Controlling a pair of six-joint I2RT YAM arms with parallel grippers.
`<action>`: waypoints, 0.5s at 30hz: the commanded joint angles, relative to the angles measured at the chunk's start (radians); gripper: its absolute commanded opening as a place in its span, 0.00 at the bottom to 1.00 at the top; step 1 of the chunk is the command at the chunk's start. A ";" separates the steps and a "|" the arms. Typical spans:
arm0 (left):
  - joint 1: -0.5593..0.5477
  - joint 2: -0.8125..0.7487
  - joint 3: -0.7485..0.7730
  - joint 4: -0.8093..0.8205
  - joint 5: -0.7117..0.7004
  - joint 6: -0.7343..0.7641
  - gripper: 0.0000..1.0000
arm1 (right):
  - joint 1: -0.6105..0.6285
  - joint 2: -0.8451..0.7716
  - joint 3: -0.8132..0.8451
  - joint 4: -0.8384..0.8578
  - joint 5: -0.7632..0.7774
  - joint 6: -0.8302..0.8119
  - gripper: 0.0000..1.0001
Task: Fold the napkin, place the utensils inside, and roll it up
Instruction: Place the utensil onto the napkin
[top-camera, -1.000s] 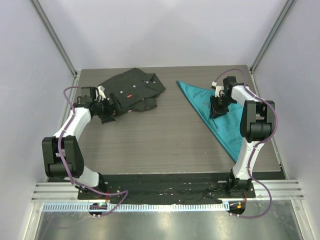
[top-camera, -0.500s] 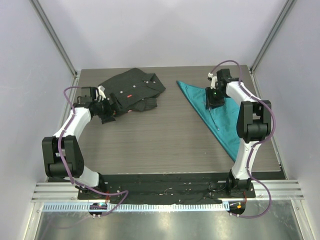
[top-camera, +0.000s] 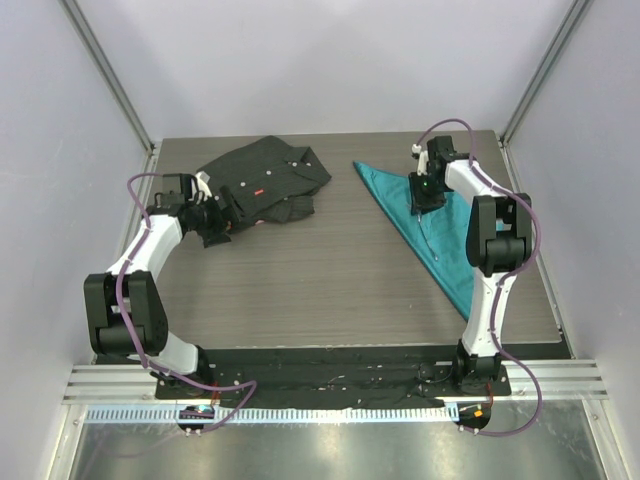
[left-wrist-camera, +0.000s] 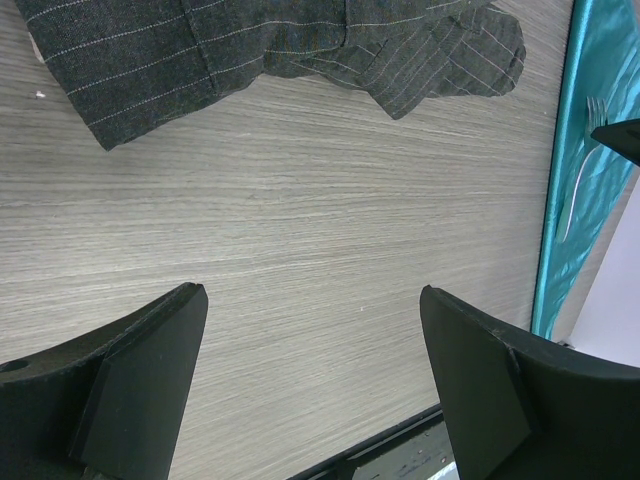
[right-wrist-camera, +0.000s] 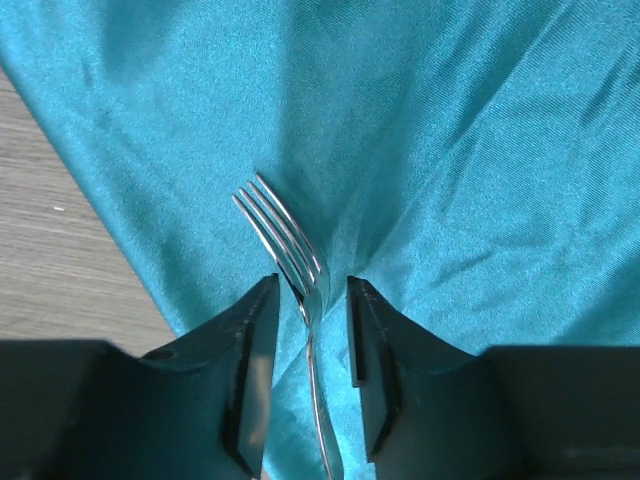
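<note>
The teal napkin (top-camera: 440, 240) lies folded into a triangle on the right side of the table; its edge also shows in the left wrist view (left-wrist-camera: 590, 170). A thin silver fork (right-wrist-camera: 285, 235) rests on the napkin, tines pointing away from my right wrist. My right gripper (right-wrist-camera: 310, 285) is low over the cloth and only partly open. Its jaws straddle the fork's neck with a small gap on each side. From above, that gripper (top-camera: 425, 193) sits near the napkin's far corner. My left gripper (top-camera: 222, 218) is open and empty over bare wood (left-wrist-camera: 310, 300).
A black pinstriped shirt (top-camera: 265, 178) with a red tag lies crumpled at the far left, just beyond my left gripper (left-wrist-camera: 250, 40). Grey walls and metal posts enclose the wooden table (top-camera: 320, 270). A black strip runs along its near edge.
My right gripper has moved along the napkin toward the table's far side, and the arm has straightened behind it. The left arm has not moved.
</note>
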 joint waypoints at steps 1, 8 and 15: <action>-0.003 -0.006 0.032 0.004 0.016 0.006 0.93 | 0.000 0.005 0.049 0.003 -0.005 -0.017 0.37; -0.005 -0.009 0.033 0.001 0.016 0.006 0.93 | -0.001 0.038 0.072 -0.020 -0.041 -0.037 0.22; -0.003 -0.014 0.030 0.001 0.017 0.008 0.93 | 0.000 0.057 0.097 -0.059 -0.107 -0.046 0.07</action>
